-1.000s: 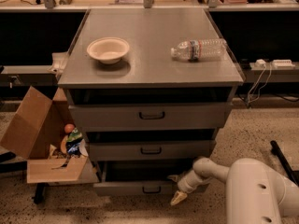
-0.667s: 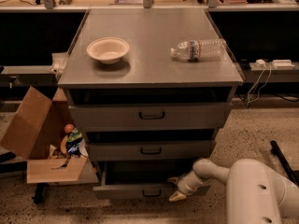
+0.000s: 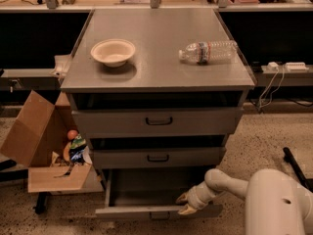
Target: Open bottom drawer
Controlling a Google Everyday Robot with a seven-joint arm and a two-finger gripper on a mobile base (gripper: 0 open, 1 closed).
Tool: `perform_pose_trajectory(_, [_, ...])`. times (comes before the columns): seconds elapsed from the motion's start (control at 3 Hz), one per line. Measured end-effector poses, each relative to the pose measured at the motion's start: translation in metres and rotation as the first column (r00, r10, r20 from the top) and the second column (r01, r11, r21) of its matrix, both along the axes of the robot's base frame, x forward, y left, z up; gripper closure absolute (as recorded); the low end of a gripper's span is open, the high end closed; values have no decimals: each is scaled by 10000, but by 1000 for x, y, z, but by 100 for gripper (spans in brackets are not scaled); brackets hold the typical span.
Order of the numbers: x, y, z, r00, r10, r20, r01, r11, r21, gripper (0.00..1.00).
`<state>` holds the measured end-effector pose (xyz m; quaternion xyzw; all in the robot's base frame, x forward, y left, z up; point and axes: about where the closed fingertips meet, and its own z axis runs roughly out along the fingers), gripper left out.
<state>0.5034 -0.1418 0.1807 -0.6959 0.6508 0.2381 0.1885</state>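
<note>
The bottom drawer (image 3: pixel 122 212) is the lowest of three grey drawers in the metal cabinet (image 3: pixel 156 77). It stands pulled well out, and its grey inside shows, with nothing visible in it. Its shallow front faces me near the bottom edge of the view, with the small dark handle (image 3: pixel 159 215) at its middle. My gripper (image 3: pixel 186 203) comes in from the lower right on a white arm (image 3: pixel 274 204). Its tan fingertips sit at the top edge of the drawer front, just right of the handle. One tip is inside the drawer and one is at the front.
A white bowl (image 3: pixel 113 52) and a lying plastic water bottle (image 3: pixel 208 51) are on the cabinet top. An open cardboard box (image 3: pixel 44 151) with packets stands on the floor at the left. Cables and a power strip (image 3: pixel 288 66) are at the right. A dark bar (image 3: pixel 296 166) lies on the floor at the right.
The bottom drawer has slid further out toward me, and my gripper has moved with its front, down and toward the camera.
</note>
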Motion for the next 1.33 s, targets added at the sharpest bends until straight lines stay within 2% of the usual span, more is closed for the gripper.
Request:
perform_pose_trajectory(0.33, [-28, -2, 2, 9998, 73, -160, -61, 9974, 714, 100])
perform_pose_trajectory(0.67, [-50, -3, -3, 9985, 91, -541, -14, 9901, 1404, 100])
perform_pose_trajectory(1.33, [-55, -1, -1, 9971, 162, -738, -43, 9875, 1578, 98])
